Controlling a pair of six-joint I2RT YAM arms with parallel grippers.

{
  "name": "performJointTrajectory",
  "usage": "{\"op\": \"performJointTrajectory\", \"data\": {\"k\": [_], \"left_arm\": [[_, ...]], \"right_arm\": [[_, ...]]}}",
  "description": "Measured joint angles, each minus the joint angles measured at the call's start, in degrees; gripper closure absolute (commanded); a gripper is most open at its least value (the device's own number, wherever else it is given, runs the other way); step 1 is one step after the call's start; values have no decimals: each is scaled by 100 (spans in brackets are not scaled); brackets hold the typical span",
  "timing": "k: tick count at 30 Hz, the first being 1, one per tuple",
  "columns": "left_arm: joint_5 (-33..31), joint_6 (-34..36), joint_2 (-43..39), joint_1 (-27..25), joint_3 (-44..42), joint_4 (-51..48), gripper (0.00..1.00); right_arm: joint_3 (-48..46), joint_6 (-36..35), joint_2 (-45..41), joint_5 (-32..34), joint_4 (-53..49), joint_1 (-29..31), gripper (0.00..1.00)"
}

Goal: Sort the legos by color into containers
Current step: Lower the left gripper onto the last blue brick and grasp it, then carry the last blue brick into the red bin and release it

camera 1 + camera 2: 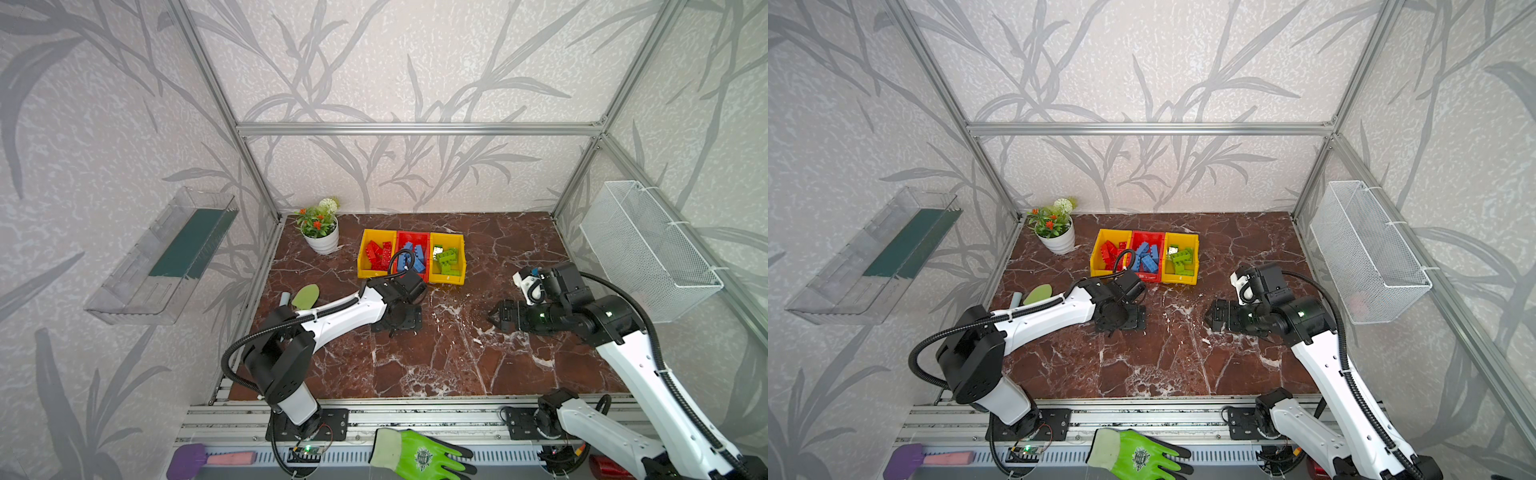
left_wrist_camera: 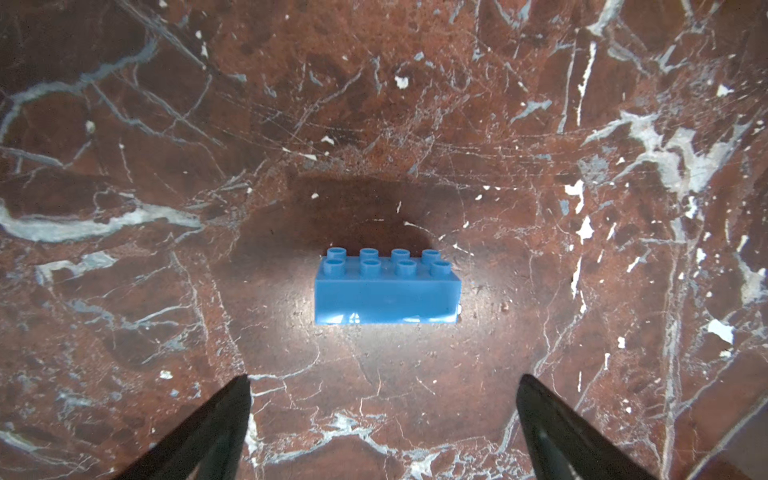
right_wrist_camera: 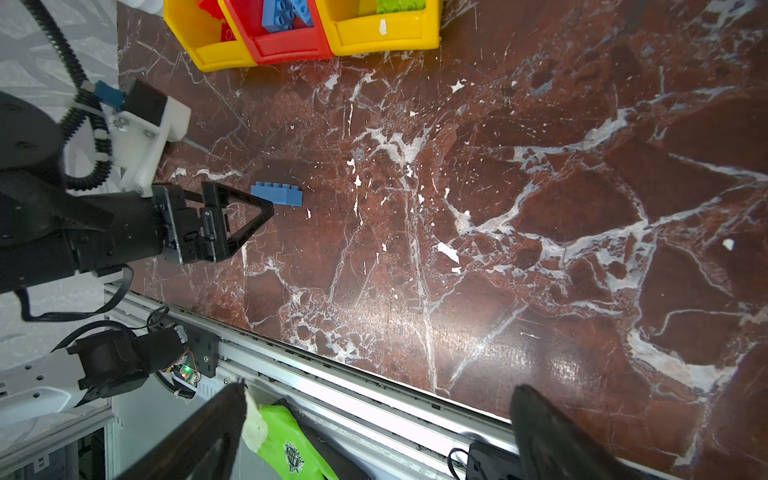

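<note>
Last blue lego brick (image 2: 386, 291) out on the marble bench (image 1: 457, 353), both hands released.
The brick lies on its side, apart from the containers (image 1: 448, 276), just ahead of the left hand (image 2: 382, 382), whose fingers are spread wide and hold nothing. The right hand (image 3: 380, 388) is likewise spread and empty, off to the side. Red, blue and green bricks fill separate bins.
</note>
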Motion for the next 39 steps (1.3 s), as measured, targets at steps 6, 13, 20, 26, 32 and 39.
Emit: {"op": "performJointTrajectory", "data": {"k": [6,13,20,26,32,39], "left_arm": [[-142,111,592,2,221,59,1],[-334,190,990,2,538,50,14],[-332,271,1062,2,535,50,27],[-339,260,1097,2,535,57,41],[-363,367,1268,59,824,-151,52],[-584,688,1475,144,2057,-815,52]], "right_arm": [[2,2,-227,74,-245,0,1],[2,7,-269,138,-372,0,1],[2,24,-245,173,-382,0,1],[4,22,-35,173,-378,0,1],[138,17,317,173,-334,0,1],[448,-17,743,195,-208,0,1]]}}
